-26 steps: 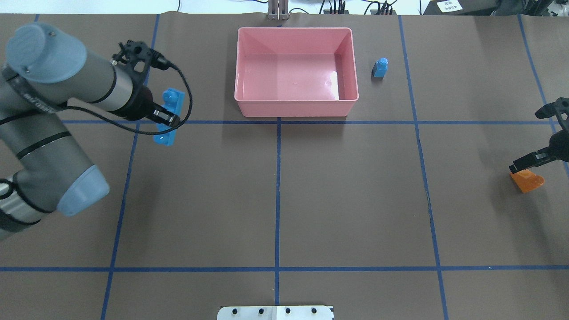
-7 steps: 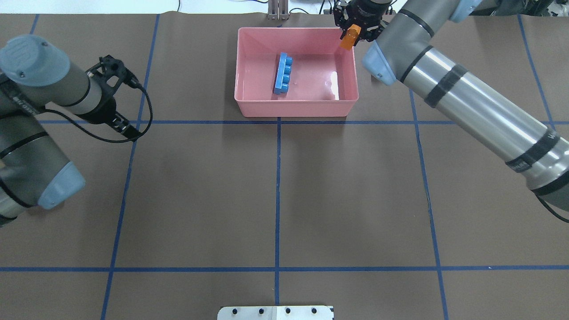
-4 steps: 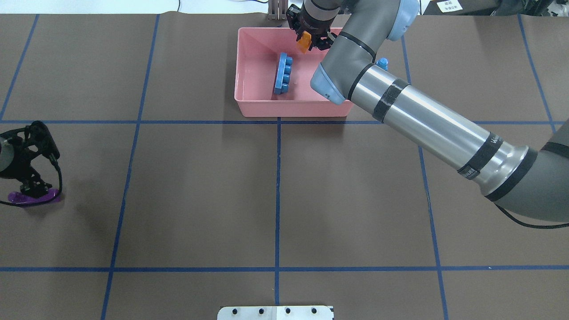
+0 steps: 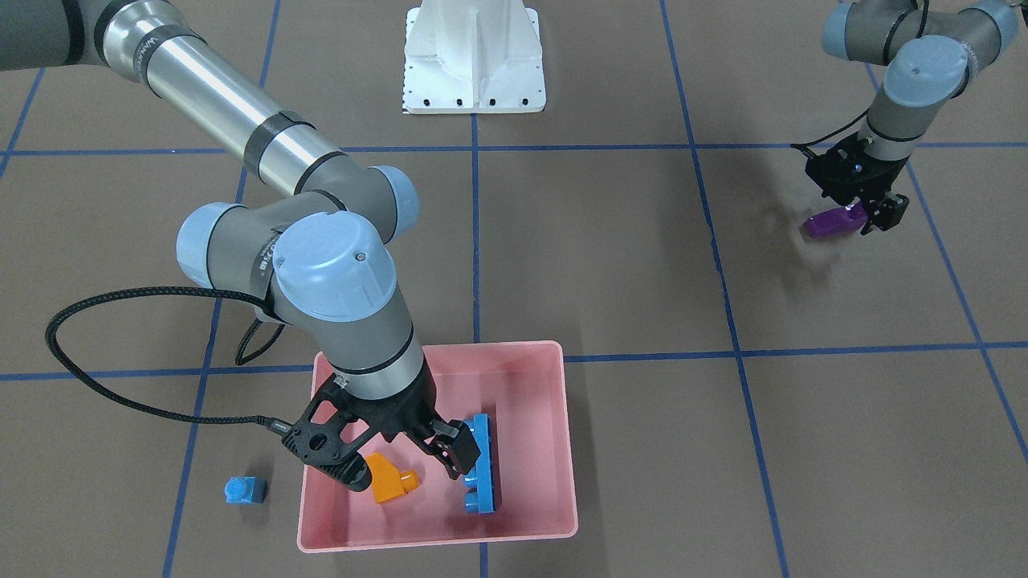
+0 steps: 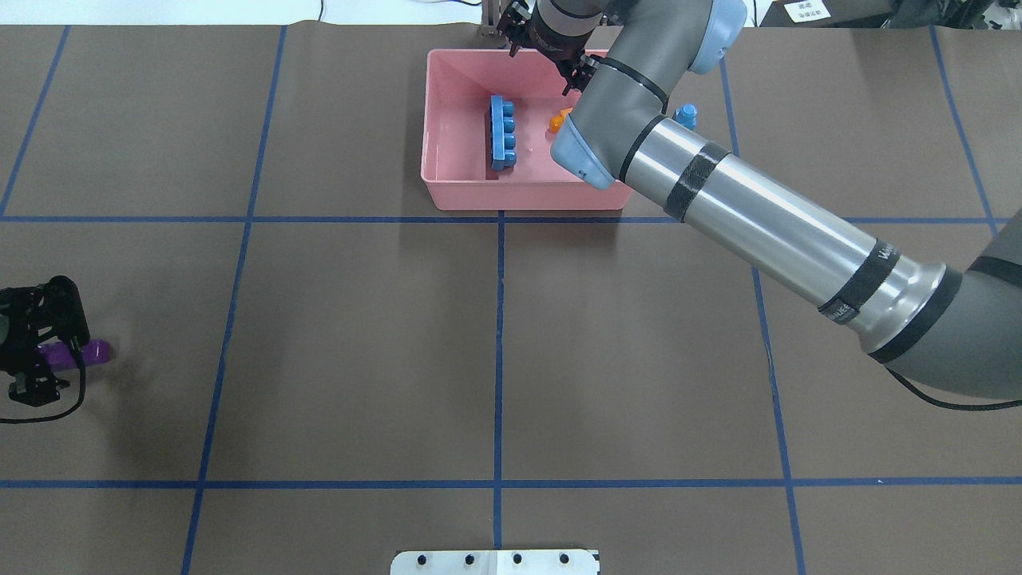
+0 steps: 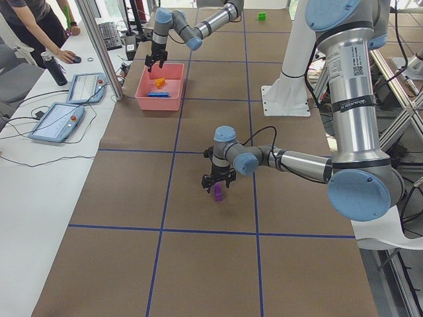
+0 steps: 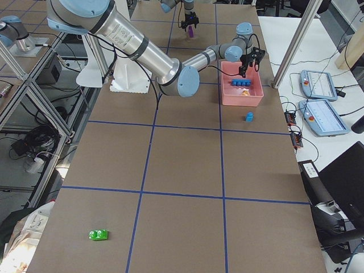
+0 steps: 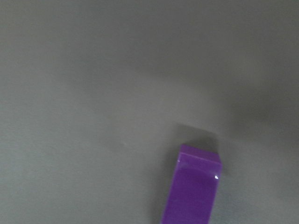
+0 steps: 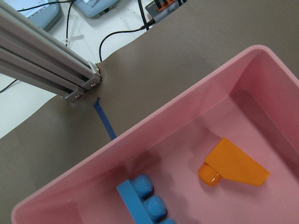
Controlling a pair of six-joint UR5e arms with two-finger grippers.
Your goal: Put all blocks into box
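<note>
The pink box (image 5: pixel 527 200) stands at the table's far middle and also shows in the front view (image 4: pixel 442 539). In it lie the long light-blue brick (image 4: pixel 482 466) and the orange sloped brick (image 9: pixel 236 168). My right gripper (image 4: pixel 405 472) hangs open and empty just above the orange brick. The small blue brick (image 5: pixel 685 116) stands on the table beside the box. My left gripper (image 4: pixel 863 213) is low over one end of the purple brick (image 5: pixel 80 352); it is open, not shut on it. The green brick (image 7: pixel 98 234) lies far off on the robot's right.
The white robot base (image 4: pixel 474 56) stands at the near middle edge. An aluminium post (image 9: pixel 51 70) rises just behind the box. Tablets and an operator (image 6: pixel 39 26) are past the table's far edge. My right arm (image 5: pixel 758 224) stretches over the table's right half.
The right gripper has opened and dropped the orange brick into the box. The left gripper has sunk lower onto the purple brick.
</note>
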